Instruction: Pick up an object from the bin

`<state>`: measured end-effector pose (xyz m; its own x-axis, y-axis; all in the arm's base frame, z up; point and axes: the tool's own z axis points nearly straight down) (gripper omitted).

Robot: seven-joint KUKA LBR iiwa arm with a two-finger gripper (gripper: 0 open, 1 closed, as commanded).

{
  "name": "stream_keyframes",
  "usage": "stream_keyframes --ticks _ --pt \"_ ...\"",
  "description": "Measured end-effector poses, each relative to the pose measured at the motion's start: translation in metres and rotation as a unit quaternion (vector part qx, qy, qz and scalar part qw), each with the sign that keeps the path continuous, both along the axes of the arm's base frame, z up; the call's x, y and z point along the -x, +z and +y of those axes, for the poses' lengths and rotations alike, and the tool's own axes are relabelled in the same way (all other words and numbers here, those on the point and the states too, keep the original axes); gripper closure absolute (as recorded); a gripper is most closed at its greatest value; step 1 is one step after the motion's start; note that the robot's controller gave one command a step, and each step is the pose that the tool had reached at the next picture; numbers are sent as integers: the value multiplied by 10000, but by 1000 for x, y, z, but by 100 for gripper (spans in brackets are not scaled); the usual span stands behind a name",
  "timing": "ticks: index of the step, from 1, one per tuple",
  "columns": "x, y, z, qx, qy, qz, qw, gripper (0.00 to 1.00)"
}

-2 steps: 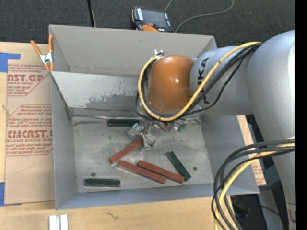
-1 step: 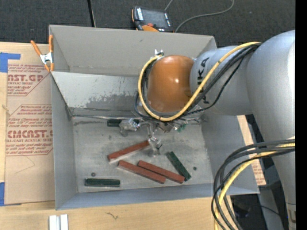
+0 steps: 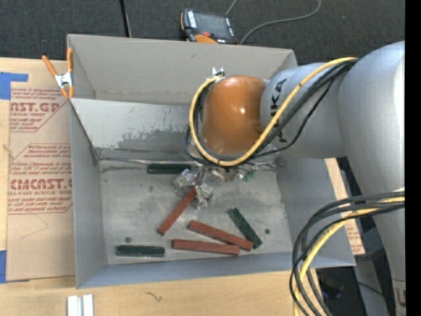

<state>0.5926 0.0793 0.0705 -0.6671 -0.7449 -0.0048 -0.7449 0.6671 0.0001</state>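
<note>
The gripper [image 3: 198, 187] is hanging low over the middle of the bin [image 3: 85, 196], a little toward the back wall, under the arm's orange cover [image 3: 230, 117]. It is sitting right at the upper end of a slanting red stick [image 3: 175, 217], which is lying on the floor and pointing down toward the front left. I cannot tell how wide the jaws are standing, or whether they are closing on that stick, because the metal parts there are blurring together.

Black letters are running up the white arm [image 3: 309, 110] beside the cover. A yellow cable [image 3: 263, 133] is crossing them, so only "KA" is reading clearly.

Two more red sticks are lying near the front wall: a longer one [image 3: 221, 235] angled down to the right, and a flat one [image 3: 205, 246] just in front of it, their right ends nearly meeting. A green stick [image 3: 245, 227] is slanting just right of them, well off the right wall. Another green stick [image 3: 140, 249] is lying along the front wall at the left, and a third green stick [image 3: 168, 169] is resting against the foot of the back wall, just left of the gripper.

The left third of the floor is lying open between the back green stick and the front one. The right side past the gripper is also giving bare floor up to the wall.
</note>
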Motion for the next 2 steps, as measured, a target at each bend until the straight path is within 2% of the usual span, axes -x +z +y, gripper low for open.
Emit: stream_keyframes --ticks 1,2 --pt "24 0 8 3 -325 16 9995 100" --pt "12 0 -9 12 2256 -8 9742 100"
